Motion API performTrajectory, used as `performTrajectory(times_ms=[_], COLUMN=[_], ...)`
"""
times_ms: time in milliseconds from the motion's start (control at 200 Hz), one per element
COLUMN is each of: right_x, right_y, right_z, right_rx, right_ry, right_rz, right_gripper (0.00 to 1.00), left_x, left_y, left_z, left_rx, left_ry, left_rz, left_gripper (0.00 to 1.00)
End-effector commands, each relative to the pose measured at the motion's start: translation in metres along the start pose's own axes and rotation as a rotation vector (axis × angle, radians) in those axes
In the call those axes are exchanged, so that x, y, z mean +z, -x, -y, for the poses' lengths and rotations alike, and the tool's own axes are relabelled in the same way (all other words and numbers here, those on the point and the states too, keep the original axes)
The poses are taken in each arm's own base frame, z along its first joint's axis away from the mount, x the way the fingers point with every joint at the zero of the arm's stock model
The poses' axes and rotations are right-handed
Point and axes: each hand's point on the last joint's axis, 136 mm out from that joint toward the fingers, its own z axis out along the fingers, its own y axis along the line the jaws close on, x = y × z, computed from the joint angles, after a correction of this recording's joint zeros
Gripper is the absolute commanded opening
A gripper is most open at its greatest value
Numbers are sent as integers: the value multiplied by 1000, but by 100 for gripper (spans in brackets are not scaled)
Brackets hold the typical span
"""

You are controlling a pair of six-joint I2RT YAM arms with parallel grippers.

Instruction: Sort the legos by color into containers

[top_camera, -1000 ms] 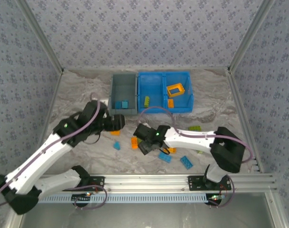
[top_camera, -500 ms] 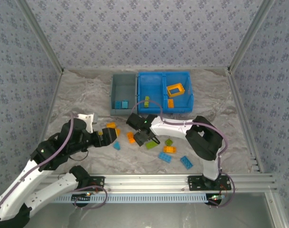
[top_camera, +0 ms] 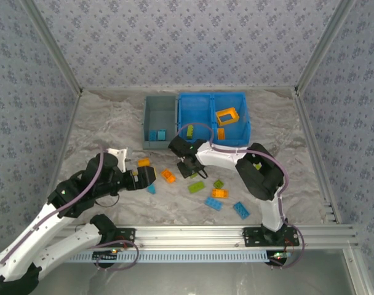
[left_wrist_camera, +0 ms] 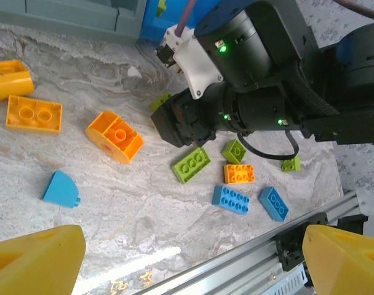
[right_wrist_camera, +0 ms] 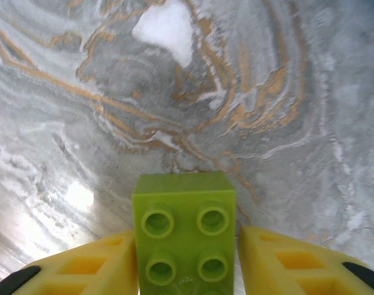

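Note:
My right gripper [top_camera: 188, 166] is just closing on a lime green lego [right_wrist_camera: 184, 233], between its yellow fingers [right_wrist_camera: 85, 267] on the marbled table. It sits a little in front of the bright blue two-compartment bin [top_camera: 202, 101], which holds a green brick [top_camera: 190, 130], an orange brick [top_camera: 221, 133] and the orange frame [top_camera: 227, 116]. The grey-blue bin [top_camera: 159, 110] holds a blue brick [top_camera: 156, 134]. My left gripper [top_camera: 145, 177] is open and holds nothing, its fingers [left_wrist_camera: 36, 258] wide apart above bare table. Loose orange [left_wrist_camera: 115, 135], blue [left_wrist_camera: 230, 199] and green [left_wrist_camera: 191, 165] legos lie between the arms.
More loose bricks: orange ones [left_wrist_camera: 33, 114] at the left, a blue wedge [left_wrist_camera: 59, 189], a small orange [left_wrist_camera: 239, 174], another blue [left_wrist_camera: 274, 203] and small greens [left_wrist_camera: 235, 150]. The aluminium rail [top_camera: 193, 233] runs along the near edge. Patterned walls enclose the table.
My right gripper has come down to the green lego and is just closing on it. My left arm has pulled back from the grey-blue bin and now hangs well above the table at the left.

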Motion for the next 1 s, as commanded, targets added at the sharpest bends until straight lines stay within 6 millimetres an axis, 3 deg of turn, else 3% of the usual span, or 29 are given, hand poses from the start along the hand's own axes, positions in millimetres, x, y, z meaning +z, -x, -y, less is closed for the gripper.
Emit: performTrajectory(times_ms=[0,100,200,330,415,530,750,889,994], right_x=[4,-11,-44,-97,-113,-109,-85,-60,-42], right_y=[-6,-3,5,26,41,67,127,146,142], right_z=[0,1,9,40,65,81,85,101,114], right_rx=[41,67,101,191,264,325,406,481,525], right_ry=[31,44,32,-8,-26,-15,119,117,75], right_rz=[-8,33,118,254,290,295,321,279,213], right_gripper=[35,30,28,28,28,27,27,26,27], left_x=[1,3,4,8,16,27,39,49,54], left_y=[1,2,5,17,27,38,48,41,36], left_z=[8,9,12,23,32,41,57,66,70], left_rx=[-13,-10,-8,-7,13,74,194,230,246], left_ry=[-45,-45,-52,-67,-57,37,189,203,203], left_rz=[6,6,11,46,81,116,157,145,129], left_gripper=[92,92,91,90,90,89,88,88,88])
